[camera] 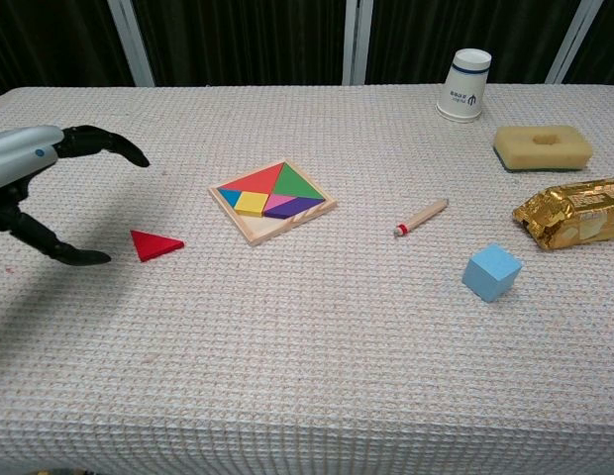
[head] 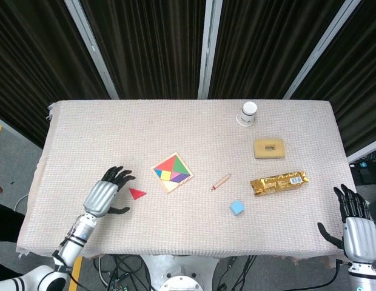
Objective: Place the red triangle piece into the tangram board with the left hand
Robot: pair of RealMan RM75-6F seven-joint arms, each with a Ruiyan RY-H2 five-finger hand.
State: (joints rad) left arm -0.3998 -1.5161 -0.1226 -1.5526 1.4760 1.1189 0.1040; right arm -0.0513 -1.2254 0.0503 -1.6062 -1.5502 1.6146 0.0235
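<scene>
The red triangle piece [head: 137, 193] [camera: 154, 244] lies flat on the cloth, left of the tangram board [head: 172, 171] [camera: 273, 201]. The board holds several coloured pieces and has an empty strip along its near edge. My left hand [head: 105, 195] [camera: 38, 188] hovers just left of the triangle, fingers apart, holding nothing. My right hand [head: 353, 222] stays open at the table's near right corner, seen only in the head view.
A pencil-like wooden stick [head: 221, 181] and a blue cube [head: 237, 207] lie right of the board. A gold wrapper [head: 278, 182], a yellow sponge [head: 269, 148] and a paper cup [head: 247, 113] sit at the right and back right.
</scene>
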